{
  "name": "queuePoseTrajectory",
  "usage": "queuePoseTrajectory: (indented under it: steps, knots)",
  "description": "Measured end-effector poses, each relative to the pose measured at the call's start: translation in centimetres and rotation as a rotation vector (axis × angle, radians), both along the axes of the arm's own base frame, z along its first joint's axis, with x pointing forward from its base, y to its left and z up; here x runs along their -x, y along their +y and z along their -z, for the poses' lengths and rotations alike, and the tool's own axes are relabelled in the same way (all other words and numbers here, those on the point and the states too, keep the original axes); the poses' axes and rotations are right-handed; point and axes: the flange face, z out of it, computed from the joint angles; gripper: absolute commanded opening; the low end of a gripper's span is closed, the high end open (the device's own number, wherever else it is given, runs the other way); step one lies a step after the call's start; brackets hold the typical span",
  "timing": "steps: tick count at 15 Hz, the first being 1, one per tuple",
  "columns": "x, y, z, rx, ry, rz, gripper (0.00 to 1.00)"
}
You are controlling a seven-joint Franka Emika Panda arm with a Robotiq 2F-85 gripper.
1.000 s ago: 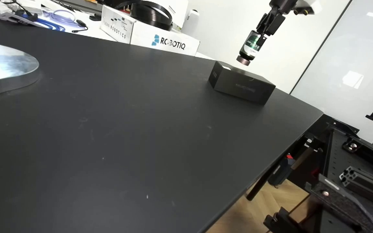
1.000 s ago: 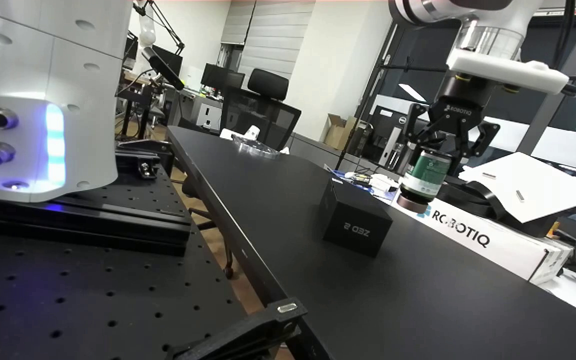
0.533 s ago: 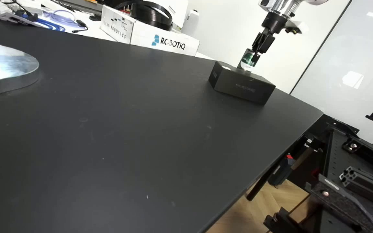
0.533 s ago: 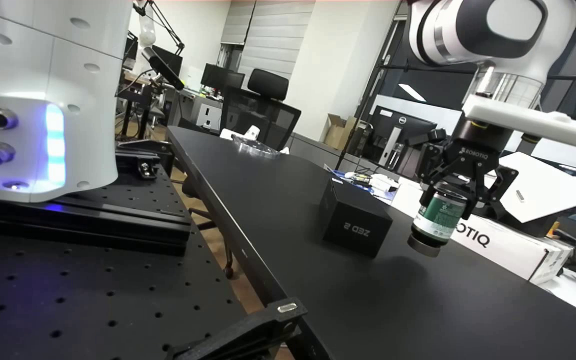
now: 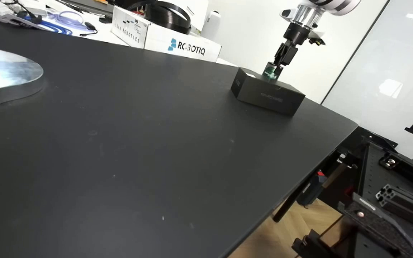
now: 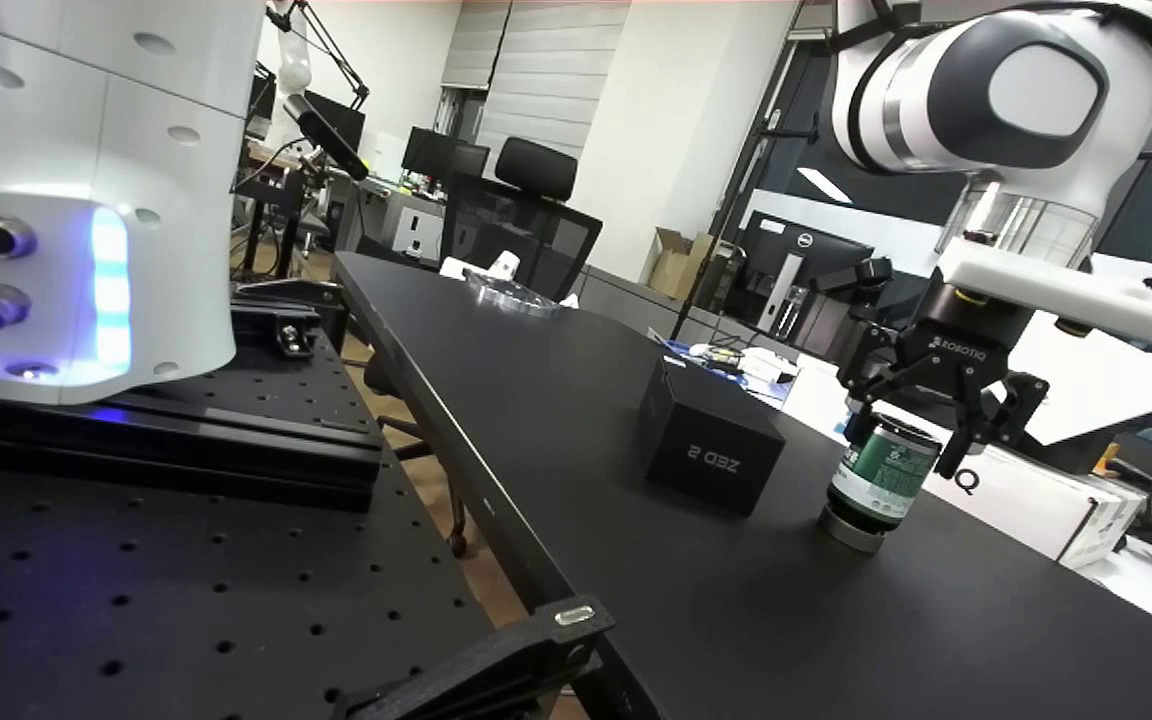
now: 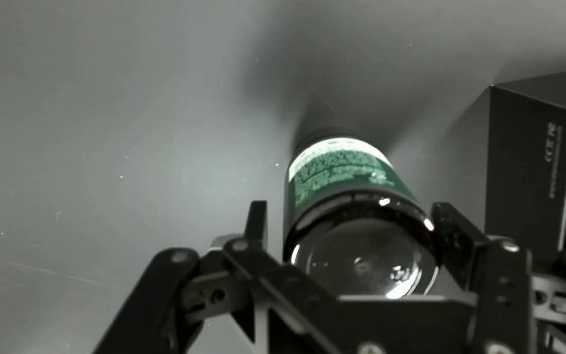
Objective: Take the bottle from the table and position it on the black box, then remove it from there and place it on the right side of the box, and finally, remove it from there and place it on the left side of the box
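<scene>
While the bottle (image 6: 881, 475) stands on the table (image 6: 736, 620) near the black box (image 6: 706, 440), I see the gripper (image 7: 349, 216) around it, parted slightly wider, unclamped, a gap showing on the side away from the box.

In an exterior view the camera looks low across the tabletop (image 5: 127, 143); in an exterior view, from near the robot base (image 6: 66, 140) — both tilted, sharing the black box (image 5: 264, 94). The wrist view faces down, close past the end effector (image 7: 352, 219).
</scene>
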Motion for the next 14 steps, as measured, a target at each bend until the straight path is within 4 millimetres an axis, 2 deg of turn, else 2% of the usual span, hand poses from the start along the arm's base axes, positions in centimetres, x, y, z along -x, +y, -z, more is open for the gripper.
queuePoseTrajectory:
  steps: [3,5,11,14]
  knots:
    - [-0.5,0.0,-1.0,0.001,-0.012,-0.004,1.00]
    - [-0.7,0.0,-2.8,0.001,-0.027,-0.006,1.00]
    - [-0.1,0.2,-12.7,0.003,-0.110,0.000,1.00]
    - [0.9,0.5,-16.0,0.008,-0.132,0.000,1.00]
